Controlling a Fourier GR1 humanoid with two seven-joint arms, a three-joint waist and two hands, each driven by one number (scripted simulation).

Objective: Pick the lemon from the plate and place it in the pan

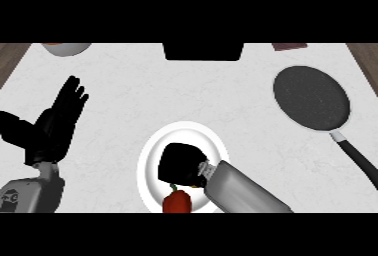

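Observation:
A white plate [153,150] lies at the front middle of the counter. My right hand [179,162] is down on the plate with its fingers curled into a tight bunch. The lemon does not show; the curled fingers cover the spot where it sits. A dark round pan [311,98] lies at the right, and its black handle [359,157] points toward the front right. The pan holds nothing. My left hand [53,125] rests open at the left, fingers up.
A red pepper [176,201] with a green stem lies at the plate's front rim, beside my right forearm. A black box [203,51] stands at the back middle, a bowl [66,48] at the back left, and a small dark object [288,46] at the back right.

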